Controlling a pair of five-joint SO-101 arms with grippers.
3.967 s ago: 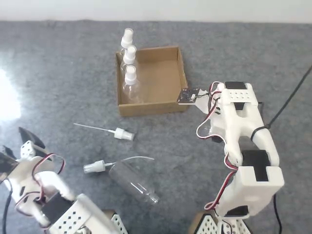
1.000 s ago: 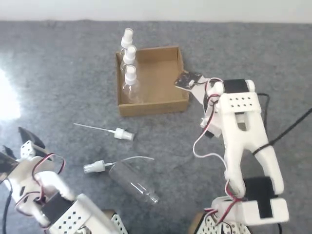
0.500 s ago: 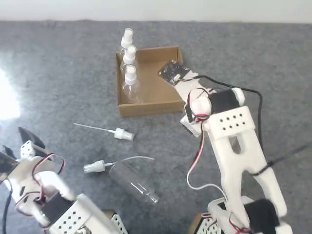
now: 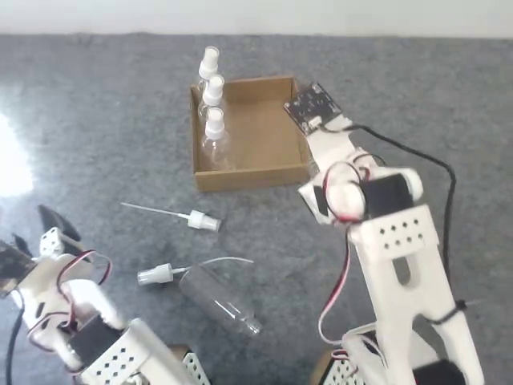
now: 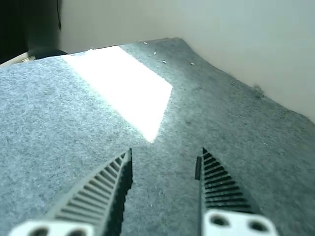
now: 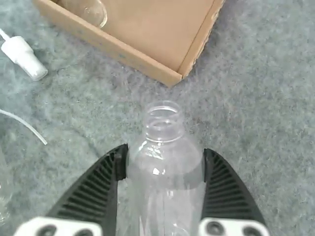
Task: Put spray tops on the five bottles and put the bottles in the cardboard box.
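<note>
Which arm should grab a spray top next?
Left. The left gripper is open and empty, with a loose spray top lying nearer it; the right gripper is shut on the uncapped bottle.

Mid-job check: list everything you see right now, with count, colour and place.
box: one, brown cardboard, on the carpet ahead of the arms
capped bottles: three, clear with white tops, standing in a row along the box's left wall
lying bottle: one, clear, no top, on its side on the carpet on the arms' side of the box
held bottle: one, clear, no top, in the right pincer
spray tops: two, white, loose on the carpet, one between box and lying bottle, one beside the lying bottle
carpet: grey, with a sunlit patch
left pincer: black, open, over bare carpet
right pincer: black, shut on the held bottle, near a box corner
</note>
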